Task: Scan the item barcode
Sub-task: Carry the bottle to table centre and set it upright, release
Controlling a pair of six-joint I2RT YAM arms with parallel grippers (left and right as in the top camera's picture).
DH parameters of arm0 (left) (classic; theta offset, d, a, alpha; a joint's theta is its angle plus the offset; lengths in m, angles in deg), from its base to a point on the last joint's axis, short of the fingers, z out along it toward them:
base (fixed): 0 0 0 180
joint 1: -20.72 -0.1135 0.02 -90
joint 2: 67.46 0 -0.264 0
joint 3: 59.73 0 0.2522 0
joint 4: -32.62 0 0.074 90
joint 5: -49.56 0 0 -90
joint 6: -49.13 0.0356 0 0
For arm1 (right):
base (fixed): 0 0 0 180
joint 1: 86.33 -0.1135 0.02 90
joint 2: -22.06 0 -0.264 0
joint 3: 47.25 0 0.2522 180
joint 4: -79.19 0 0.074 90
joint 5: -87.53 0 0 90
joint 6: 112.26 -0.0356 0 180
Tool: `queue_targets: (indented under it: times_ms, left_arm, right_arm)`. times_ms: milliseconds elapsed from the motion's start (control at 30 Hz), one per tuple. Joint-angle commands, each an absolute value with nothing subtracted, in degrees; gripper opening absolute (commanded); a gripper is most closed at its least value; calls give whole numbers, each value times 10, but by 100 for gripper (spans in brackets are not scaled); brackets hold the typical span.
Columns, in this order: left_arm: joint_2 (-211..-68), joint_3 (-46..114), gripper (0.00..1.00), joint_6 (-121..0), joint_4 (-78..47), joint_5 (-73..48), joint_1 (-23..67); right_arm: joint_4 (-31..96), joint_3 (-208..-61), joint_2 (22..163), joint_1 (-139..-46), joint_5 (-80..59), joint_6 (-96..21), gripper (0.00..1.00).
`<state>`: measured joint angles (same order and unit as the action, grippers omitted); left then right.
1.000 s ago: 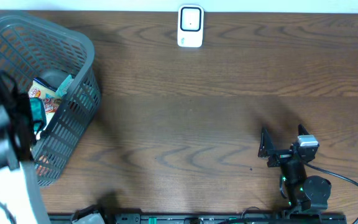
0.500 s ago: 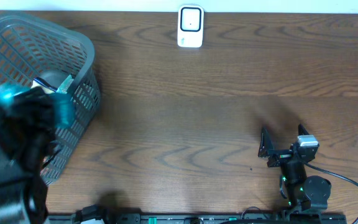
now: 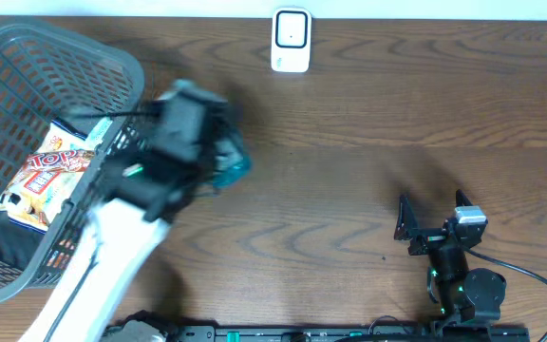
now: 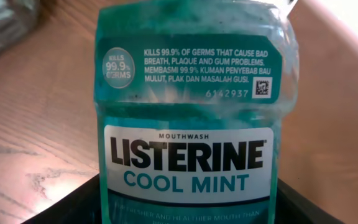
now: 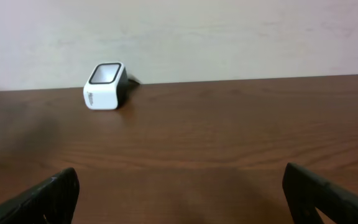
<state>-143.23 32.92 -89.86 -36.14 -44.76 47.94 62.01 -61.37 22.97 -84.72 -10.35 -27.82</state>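
Left fingers (image 4: 303, 208) clenched on mouthwash bottle (image 4: 188, 124), right fingers (image 5: 48, 196) released. Wood desk (image 3: 349, 171), pale wall (image 5: 229, 31), scanner (image 3: 291, 40) at 12 o'clock. Bottle's long axis runs straight out from the left fingers, label facing the wrist camera.

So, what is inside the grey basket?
A colourful snack packet lies inside the basket, printed side up, with a paler packet edge behind it. The left arm covers the basket's right side, so anything there cannot be seen.

Mouthwash (image 4: 188, 124) (held) — out of basket (image 3: 74, 45), rightward
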Motion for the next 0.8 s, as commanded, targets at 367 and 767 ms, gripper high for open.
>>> queue_targets:
  times_ms: [367,767]
  left_arm:
    - [-1750,339,44,-872,-256,-529,652]
    - [-1793,339,45,-892,-161,-530,676]
  right_arm:
    - [618,-613,228,-852,-101,-273,99]
    - [618,-613,228,-852,-101,-273,99]
